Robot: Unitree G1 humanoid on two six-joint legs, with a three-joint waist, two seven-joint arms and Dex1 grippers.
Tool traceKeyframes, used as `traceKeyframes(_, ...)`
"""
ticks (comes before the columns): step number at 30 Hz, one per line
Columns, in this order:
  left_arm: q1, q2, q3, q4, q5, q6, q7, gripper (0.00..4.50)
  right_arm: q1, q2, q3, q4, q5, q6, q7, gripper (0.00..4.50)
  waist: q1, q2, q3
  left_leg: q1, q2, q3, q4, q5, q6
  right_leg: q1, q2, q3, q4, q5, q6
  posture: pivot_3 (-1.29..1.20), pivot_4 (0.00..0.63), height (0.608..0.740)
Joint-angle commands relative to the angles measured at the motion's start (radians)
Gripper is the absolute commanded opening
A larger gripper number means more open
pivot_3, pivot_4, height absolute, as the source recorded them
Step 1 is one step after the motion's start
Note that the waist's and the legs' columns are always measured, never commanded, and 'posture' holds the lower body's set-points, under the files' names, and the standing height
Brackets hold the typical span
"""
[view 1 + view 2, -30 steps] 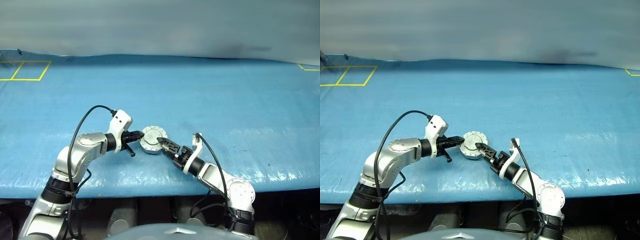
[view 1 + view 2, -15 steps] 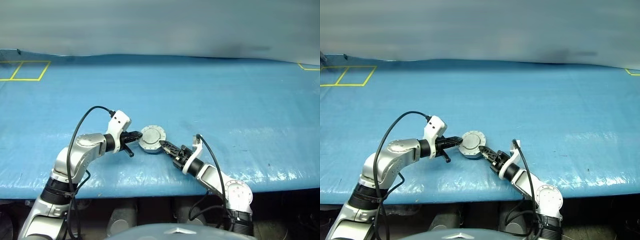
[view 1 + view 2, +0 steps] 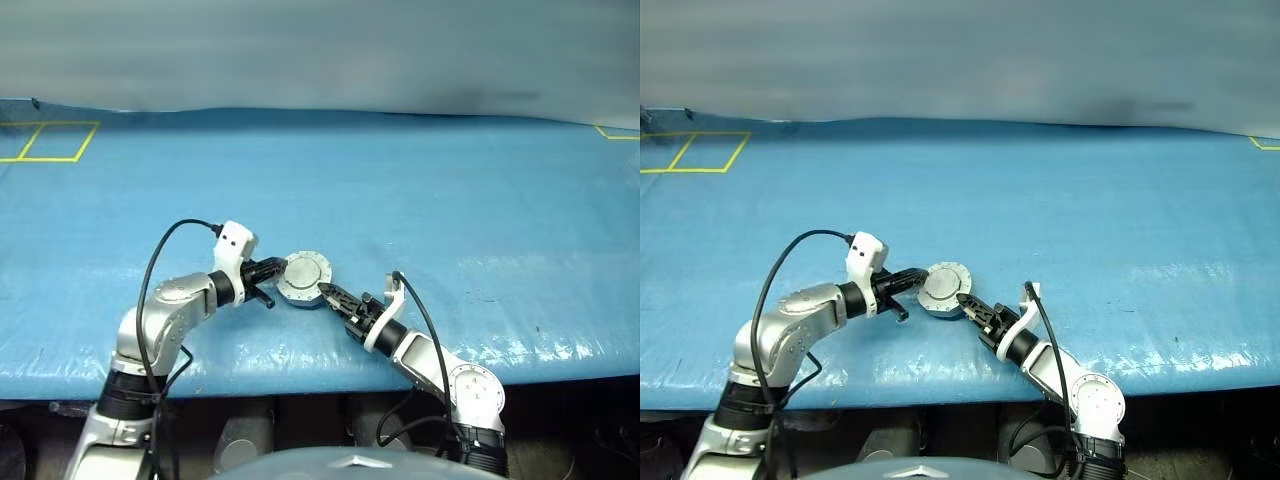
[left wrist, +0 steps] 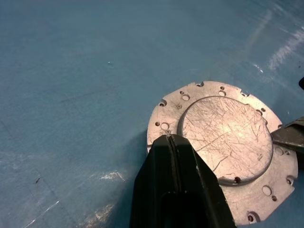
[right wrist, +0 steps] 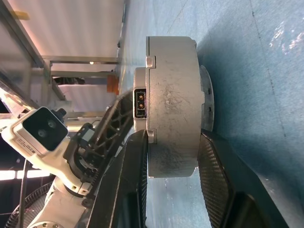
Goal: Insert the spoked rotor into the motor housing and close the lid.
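The motor housing (image 5: 173, 107) is seen near the front edge of the blue table cover (image 3: 450, 200), closed by the lid (image 4: 223, 133), so that nothing of its inside can be made out. The right gripper (image 3: 326, 293) is clamped on the assembly, one finger on the lid face and the other under the base. The left gripper (image 3: 276, 268) is shut, its fingertips (image 4: 167, 138) pressed together and resting on the lid's rim beside a small hole.

In the left wrist view, the scratched raised central circle and the ring of rim holes are shown. In the right wrist view, the housing is shown edge-on, with a small rectangular connector socket in its side wall and the left gripper behind it; metal shelving is glimpsed beyond the table.

In the head views, yellow tape squares (image 3: 45, 140) are marked on the far left of the cover, well apart from the assembly, and a yellow corner (image 3: 615, 135) at the far right. A black cable (image 3: 165, 255) is looped above the left arm.
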Motion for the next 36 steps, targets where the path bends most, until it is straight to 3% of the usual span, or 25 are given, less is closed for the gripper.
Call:
traceKeyframes(1, 0.051, -0.054, 0.123, -0.089, -0.121, -0.007, 0.032, 0.00, 0.007, 0.027, -0.001, -0.030, 0.044, -0.031, -0.005, 1.15, -0.003, 0.000, 0.000, 0.000, 0.000, 0.000, 0.000, 0.000, 0.000, 0.000, 0.000, 0.000, 0.000, 0.000, 0.000, 0.00, 0.150, 0.740)
traceKeyframes(6, 0.140, -0.149, 0.241, -0.161, -0.284, 0.016, 0.110, 0.00, -0.023, 0.021, -0.024, -0.032, 0.130, -0.053, -0.011, 1.15, 0.001, 0.000, 0.000, -0.001, 0.000, 0.000, -0.002, 0.000, 0.000, -0.001, 0.000, 0.000, -0.001, 0.000, 0.000, 0.00, 0.150, 0.740)
traceKeyframes(8, 0.181, -0.190, 0.275, -0.179, -0.353, 0.020, 0.137, 0.36, -0.040, 0.022, -0.032, -0.030, 0.165, -0.062, -0.016, 1.15, 0.000, 0.000, 0.001, -0.002, 0.000, 0.000, -0.001, 0.000, 0.000, -0.001, 0.000, 0.000, -0.001, 0.000, 0.000, 0.00, 0.150, 0.740)
traceKeyframes(20, 0.363, -0.390, 0.325, -0.181, -0.716, 0.008, 0.306, 4.32, -0.136, 0.027, -0.003, -0.004, 0.245, -0.106, -0.053, 1.15, -0.001, -0.001, 0.001, -0.003, 0.000, 0.000, -0.001, -0.001, 0.001, -0.001, 0.000, 0.000, -0.004, 0.000, 0.000, 0.00, 0.150, 0.740)
traceKeyframes(21, 0.367, -0.404, 0.328, -0.177, -0.763, 0.006, 0.318, 4.47, -0.145, 0.030, -0.001, -0.003, 0.248, -0.112, -0.059, 1.15, -0.002, -0.001, 0.001, -0.003, 0.000, 0.000, 0.000, -0.001, 0.001, -0.001, 0.000, 0.000, -0.005, 0.000, 0.000, 0.00, 0.150, 0.740)
traceKeyframes(27, 0.376, -0.428, 0.306, -0.131, -0.993, -0.016, 0.371, 4.47, -0.193, 0.038, 0.025, -0.012, 0.275, -0.126, -0.074, 1.15, -0.001, -0.001, 0.001, -0.003, 0.000, 0.000, 0.000, -0.001, 0.001, 0.000, 0.000, -0.001, -0.006, 0.000, 0.000, 0.00, 0.150, 0.740)
traceKeyframes(36, 0.358, -0.396, 0.252, -0.077, -1.087, -0.064, 0.400, 4.47, -0.195, 0.040, 0.079, -0.043, 0.335, -0.132, -0.113, 1.15, -0.001, -0.001, 0.001, -0.003, 0.000, 0.000, -0.001, -0.001, 0.002, 0.000, 0.000, -0.001, -0.007, 0.000, 0.000, 0.00, 0.150, 0.740)
